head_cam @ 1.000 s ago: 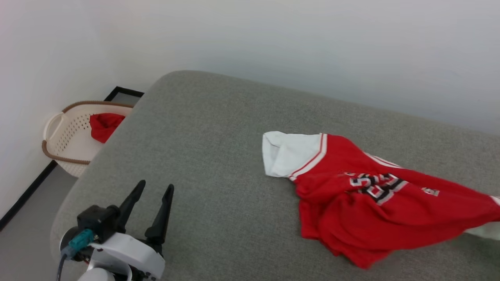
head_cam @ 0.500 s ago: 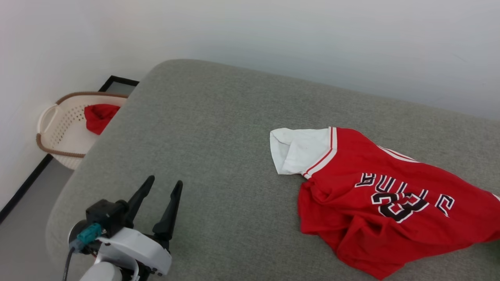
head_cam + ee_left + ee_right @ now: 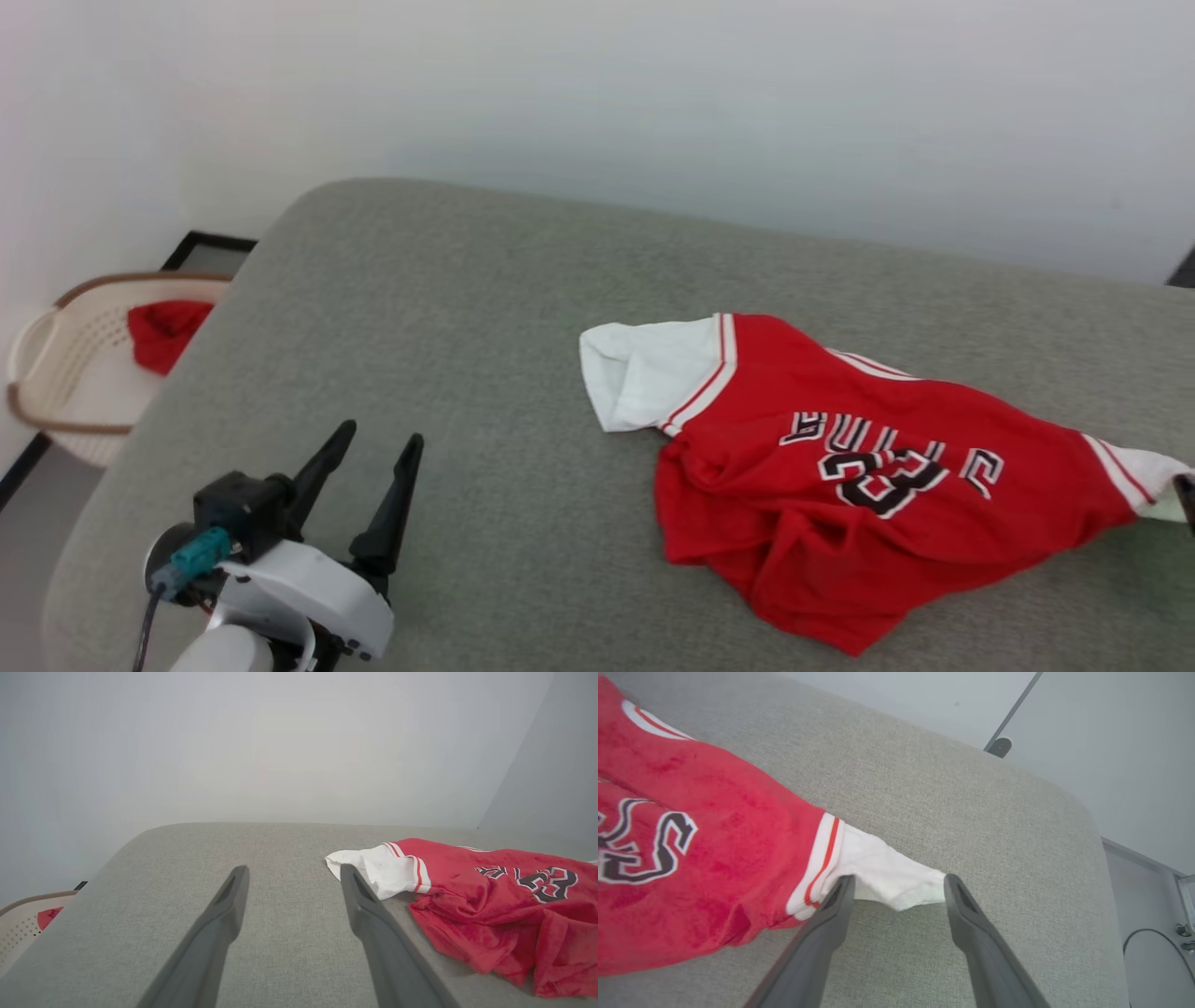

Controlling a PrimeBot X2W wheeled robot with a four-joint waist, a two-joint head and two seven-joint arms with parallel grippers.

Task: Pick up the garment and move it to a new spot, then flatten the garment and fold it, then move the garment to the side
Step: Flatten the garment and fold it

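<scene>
The garment [image 3: 840, 523], a red jersey with white sleeves and black lettering, lies rumpled on the grey padded surface [image 3: 485, 308], right of centre. My left gripper [image 3: 380, 432] stands open at the lower left, well clear of the garment [image 3: 467, 896]; in the left wrist view my left gripper [image 3: 293, 868] has nothing between its fingers. My right gripper [image 3: 899, 879] is open, with the end of the white sleeve [image 3: 887, 877] lying loose between its fingertips. The garment [image 3: 714, 849] stretches away to the left of it.
A beige basket [image 3: 56, 373] holding a small red cloth [image 3: 163, 331] stands on the floor off the surface's left edge. A pale wall runs behind. Bare grey surface lies left of and in front of the garment. A cable [image 3: 1157, 942] lies on the floor off the right edge.
The head camera has shifted. The garment has settled flatter, its lettering spread out and its right sleeve now in view. My right gripper has opened off that sleeve. The left gripper stays open.
</scene>
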